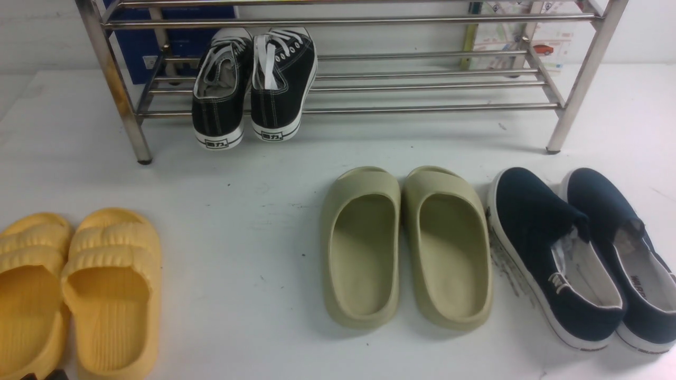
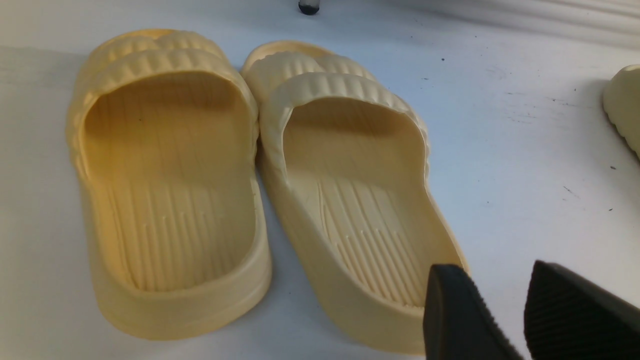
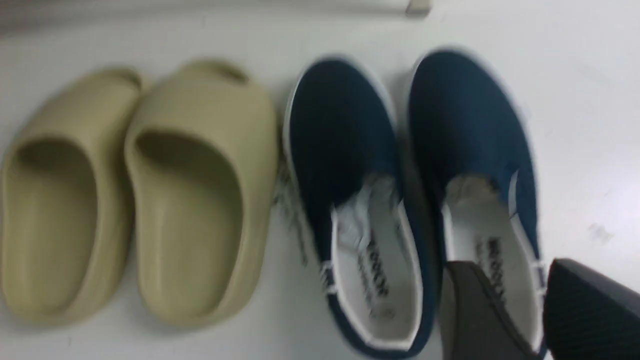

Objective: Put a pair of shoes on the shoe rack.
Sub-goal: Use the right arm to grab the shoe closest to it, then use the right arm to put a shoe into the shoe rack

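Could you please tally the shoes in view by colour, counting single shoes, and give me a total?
Yellow slides, on the table: 2
Olive-green slides, on the table: 2
Navy slip-on shoes, on the table: 2
Black lace-up sneakers, on the shoe rack: 2
Total: 8 shoes, making 4 pairs

I see the rack (image 1: pixel 422 109) as shiny polished metal. The navy shoes (image 1: pixel 533 221) look like matt cloth with smooth white rubber-like soles. The olive slides (image 1: pixel 364 184) are smooth matt foam, the yellow slides (image 1: pixel 113 232) ribbed. The bench (image 1: pixel 237 237) is matt white, scuffed.
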